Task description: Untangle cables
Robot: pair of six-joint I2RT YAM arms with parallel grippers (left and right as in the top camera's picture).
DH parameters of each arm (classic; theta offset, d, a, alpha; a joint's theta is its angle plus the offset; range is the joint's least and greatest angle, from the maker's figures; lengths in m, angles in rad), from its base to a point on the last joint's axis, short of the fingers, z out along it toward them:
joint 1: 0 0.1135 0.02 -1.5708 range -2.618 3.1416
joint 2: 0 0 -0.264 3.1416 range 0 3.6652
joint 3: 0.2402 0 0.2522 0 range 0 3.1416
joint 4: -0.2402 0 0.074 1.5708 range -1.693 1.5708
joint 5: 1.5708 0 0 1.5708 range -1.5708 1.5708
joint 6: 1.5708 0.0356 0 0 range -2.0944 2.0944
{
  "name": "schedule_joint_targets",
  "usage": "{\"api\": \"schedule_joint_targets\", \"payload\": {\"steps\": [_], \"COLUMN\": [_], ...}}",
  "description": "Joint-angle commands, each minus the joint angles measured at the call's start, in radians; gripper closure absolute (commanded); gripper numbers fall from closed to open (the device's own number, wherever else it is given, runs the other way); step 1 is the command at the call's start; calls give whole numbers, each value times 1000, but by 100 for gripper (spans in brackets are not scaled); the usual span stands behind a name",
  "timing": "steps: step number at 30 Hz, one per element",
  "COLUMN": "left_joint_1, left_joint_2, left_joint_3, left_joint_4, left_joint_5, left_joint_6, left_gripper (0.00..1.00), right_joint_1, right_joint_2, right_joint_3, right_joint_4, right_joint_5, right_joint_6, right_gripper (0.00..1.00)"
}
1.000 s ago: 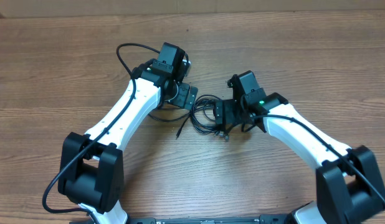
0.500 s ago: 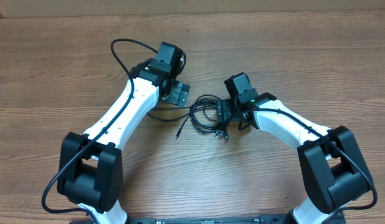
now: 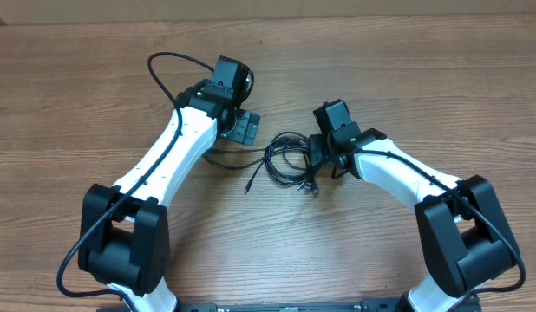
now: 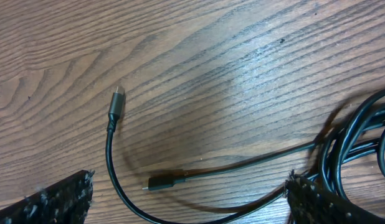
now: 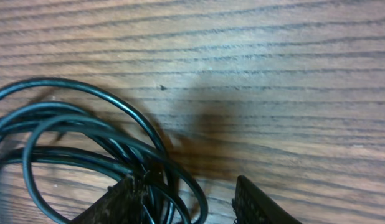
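Since the thin black flexible cables (image 3: 285, 160) lie as one knotted bundle of loops near the middle of the brown wood-grain tabletop (image 3: 77, 87), the untangling is, in my judgement, only at its first step: taking hold of the bundle. The black two-finger right gripper (image 5: 187, 183) is low over the right side of the loops. Its jaws stand partly apart, with several strands lying against the inner side of one finger. Whether they already pinch a strand I cannot tell. The black two-finger left gripper (image 4: 189, 180) hovers just beside the left side of the bundle with its jaws spread wide and nothing between them. Below it lie two loose ends, one with a small silver-tipped plug (image 4: 118, 99) and one with a short dark plug (image 4: 160, 183).

The next move probably calls for the right gripper to fix the bundle firmly, and for the left gripper to descend on one loose end and draw it out slowly, away from the loops, toward the left edge.

All edges of the tabletop are well apart from the cables. Bare wood is on every side, so pulling has much room. The two arms are near each other at the bundle and could collide.
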State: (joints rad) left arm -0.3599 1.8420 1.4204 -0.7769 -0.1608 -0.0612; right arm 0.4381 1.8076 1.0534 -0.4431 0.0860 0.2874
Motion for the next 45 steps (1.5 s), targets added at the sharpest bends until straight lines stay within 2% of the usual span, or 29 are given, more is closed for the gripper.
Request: {"api": "schedule_joint_targets", "payload": {"steps": [1, 20, 23, 29, 33, 42, 45], "left_joint_1": [1, 1, 1, 1, 1, 0, 0], "left_joint_2": [2, 2, 2, 2, 2, 2, 2], "left_joint_3": [22, 22, 22, 22, 22, 22, 22], "left_joint_4": [3, 3, 3, 5, 8, 80, 86], "left_joint_5": [5, 5, 5, 5, 17, 159, 165], "left_joint_6": [-14, -14, -14, -14, -14, -14, -14], "left_gripper": [1, 1, 0, 1, 0, 0, 1], "right_joint_1": [-4, -22, -34, -37, -37, -35, -36], "right_joint_2": [-3, 93, 101, 108, 108, 93, 83], "right_joint_3": [-3, -3, -2, -3, 1, 124, 176], "right_joint_4": [23, 137, 146, 138, 126, -21, -58], "right_joint_5": [-20, -17, -18, -21, -21, -35, -34], "right_joint_6": [-1, -72, -76, -75, -74, -71, -72], "right_gripper": [53, 46, 53, 83, 95, 96, 96]}}
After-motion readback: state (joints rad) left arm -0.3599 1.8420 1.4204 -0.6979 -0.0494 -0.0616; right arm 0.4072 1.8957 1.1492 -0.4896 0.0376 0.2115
